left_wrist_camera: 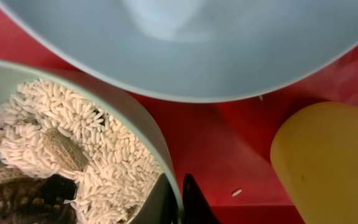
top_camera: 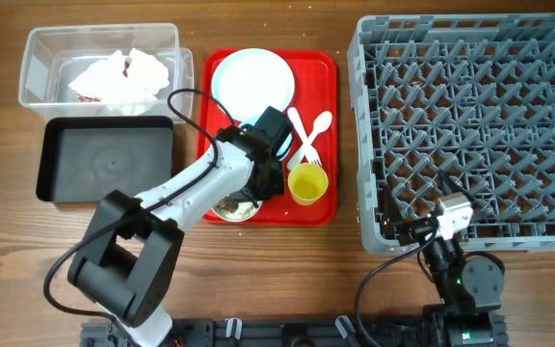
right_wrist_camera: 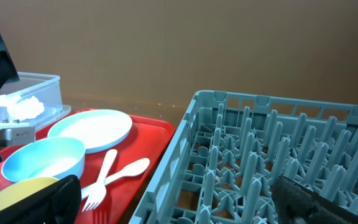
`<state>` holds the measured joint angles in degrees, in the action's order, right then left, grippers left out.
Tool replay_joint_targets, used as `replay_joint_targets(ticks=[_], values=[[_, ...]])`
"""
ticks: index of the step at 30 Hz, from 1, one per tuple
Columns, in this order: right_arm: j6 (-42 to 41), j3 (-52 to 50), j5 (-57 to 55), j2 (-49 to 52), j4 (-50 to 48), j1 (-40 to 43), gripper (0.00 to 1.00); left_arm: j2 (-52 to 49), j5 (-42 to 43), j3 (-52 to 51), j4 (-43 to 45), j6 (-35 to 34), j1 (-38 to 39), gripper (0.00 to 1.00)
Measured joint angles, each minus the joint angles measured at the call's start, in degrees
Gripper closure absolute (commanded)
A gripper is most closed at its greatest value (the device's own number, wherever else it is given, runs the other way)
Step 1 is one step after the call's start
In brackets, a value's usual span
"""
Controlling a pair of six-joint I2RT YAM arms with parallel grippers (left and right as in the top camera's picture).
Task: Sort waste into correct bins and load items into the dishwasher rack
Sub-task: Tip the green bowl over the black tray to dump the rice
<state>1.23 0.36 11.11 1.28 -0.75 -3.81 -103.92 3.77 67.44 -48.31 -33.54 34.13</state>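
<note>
Overhead shows the left arm reaching across the counter (top_camera: 287, 275) onto the red tray (top_camera: 324, 85), its end effector (top_camera: 266, 173) down btwn the pale green bowl (left_wrist_camera: 138, 118) and the yellow cup (top_camera: 307, 183). In the left wrist view we see a dark fingertip (left_wrist_camera: 194, 200) on each side of the green bowl's rim, so that end effector is gripping it. The bowl holds whitish rice scraps (left_wrist_camera: 73, 143) w/ brown bits and sits at the tray's near-left corner. The pale blue bowl (left_wrist_camera: 197, 50) is close behind it and the cup is to the right. The white plate (top_camera: 251, 79) lies at the tray's far end. The fork (right_wrist_camera: 104, 174) and spoon (right_wrist_camera: 135, 167) lie crossed beside the cup. The stained napkin (top_camera: 118, 75) is in the clear tub (top_camera: 35, 67), and the black tray (top_camera: 104, 159) sits just in front of it. The right end effector (right_wrist_camera: 176, 202) hangs wide apart, holding nothing, at the near-left corner of the grey rack (top_camera: 470, 125), which is right of the red tray.
</note>
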Motion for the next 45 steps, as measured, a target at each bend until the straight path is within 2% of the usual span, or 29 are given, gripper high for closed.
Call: replay_joint_targets(ticks=[6,10,14,20,22,28,35,40,45], values=[[0.00,0.00,0.00,0.00,0.00,0.00,0.00,2.99,3.04,5.25,-9.42,0.22,-0.59,0.96],[0.02,0.00,0.02,0.00,0.00,0.00,0.00,11.08,9.51,7.21,-11.08,3.56,-7.32,0.96],[0.02,0.00,0.00,0.00,0.00,0.00,0.00,15.19,14.86,7.48,-12.46,9.07,-19.32,0.96],[0.02,0.00,0.00,0.00,0.02,0.00,0.00,14.51,26.40,7.50,-9.42,18.47,-40.63,0.96],[0.02,0.00,0.00,0.00,0.02,0.00,0.01,12.09,33.22,7.50,-7.58,21.94,-48.78,0.96],[0.02,0.00,0.00,0.00,0.00,0.00,0.00,-0.37,53.57,7.52,-2.75,26.93,-62.64,0.96],[0.02,0.00,0.00,0.00,0.00,0.00,0.00,-11.96,76.78,7.52,-1.51,28.61,-70.23,0.96],[0.00,0.00,0.00,0.00,0.00,0.00,0.00,-12.35,82.97,7.52,-1.53,28.55,-73.26,0.96],[0.02,0.00,0.00,0.00,0.00,0.00,0.00,-12.35,84.32,7.52,-1.42,25.14,-73.64,0.96]])
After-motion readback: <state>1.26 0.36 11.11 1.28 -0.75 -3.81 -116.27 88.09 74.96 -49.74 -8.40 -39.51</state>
